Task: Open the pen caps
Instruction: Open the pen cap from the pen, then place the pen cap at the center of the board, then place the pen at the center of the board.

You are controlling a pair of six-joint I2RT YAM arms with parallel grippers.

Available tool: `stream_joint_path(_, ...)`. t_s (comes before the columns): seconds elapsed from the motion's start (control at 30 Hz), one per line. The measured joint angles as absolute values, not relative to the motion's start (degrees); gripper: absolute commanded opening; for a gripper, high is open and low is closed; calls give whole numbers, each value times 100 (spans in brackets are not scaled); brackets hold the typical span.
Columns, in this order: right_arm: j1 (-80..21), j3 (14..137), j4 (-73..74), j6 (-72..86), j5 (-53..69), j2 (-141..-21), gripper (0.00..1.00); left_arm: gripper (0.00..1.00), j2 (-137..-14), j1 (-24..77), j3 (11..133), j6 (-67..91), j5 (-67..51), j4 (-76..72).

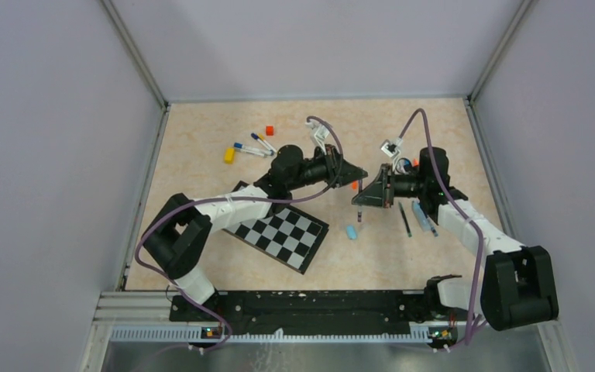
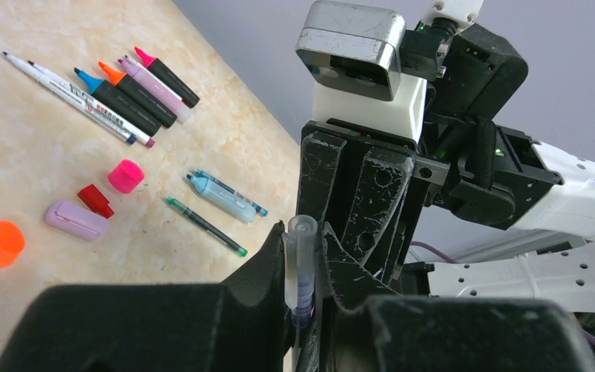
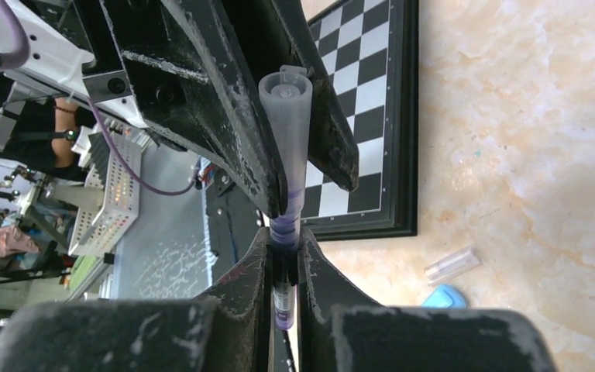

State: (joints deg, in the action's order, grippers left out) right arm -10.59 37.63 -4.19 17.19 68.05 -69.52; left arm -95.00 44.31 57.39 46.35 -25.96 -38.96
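Right gripper (image 3: 284, 236) is clamped on the pen (image 3: 282, 298) barrel. Just beyond, the left gripper (image 2: 302, 232) pinches the clear cap (image 3: 287, 132). Both are held above the table's (image 1: 201, 124) middle, off the surface. The cap looks smooth and tapered, so I judge a pull could let the grip slip, and an off-axis pull could bend or drop the pen. Hidden: whether the cap has begun to part.

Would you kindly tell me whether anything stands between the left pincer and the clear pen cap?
Nothing visible does: the left pincer is closed directly on the clear pen cap, and the right pincer grips the purple pen barrel at its other end.
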Motion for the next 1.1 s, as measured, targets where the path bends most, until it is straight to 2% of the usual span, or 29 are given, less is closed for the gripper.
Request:
stream_joint_path(0.23, -1109, 3771, -1426, 2272, 6646, -7050, 0, 0, -9504, 3935, 5961, 5070, -2954, -3968)
stream_joint_path(0.4, -1210, 3599, -1105, 2298, 6954, -7017, 0, 0, -9450, 2934, 6700, 5205, -2196, -4532)
stream_joint_path(0.53, -1212, 3616, -803, 1999, 6941, -7015, 0, 0, -9190, 2543, 6702, 5478, -1959, -5026)
stream_joint_path(0.7, -1072, 3913, 622, 523, 6372, -6873, 0, 0, -8836, 2641, 6241, 5478, -2237, -5081)
stream_joint_path(0.87, -47, 3977, 1500, -751, 5922, -6324, 0, 0, -8305, 2842, 5909, 4582, -2497, -3629)
stream_joint_path(1.0, 886, 3977, 2112, -1656, 5299, -6005, 0, 0, -7695, 3559, 5629, 3531, -2283, -2436)
stream_joint_path(1.1, 1232, 3988, 2526, -2202, 4654, -5979, 0, 0, -7474, 4272, 5354, 3015, -2084, -2008)
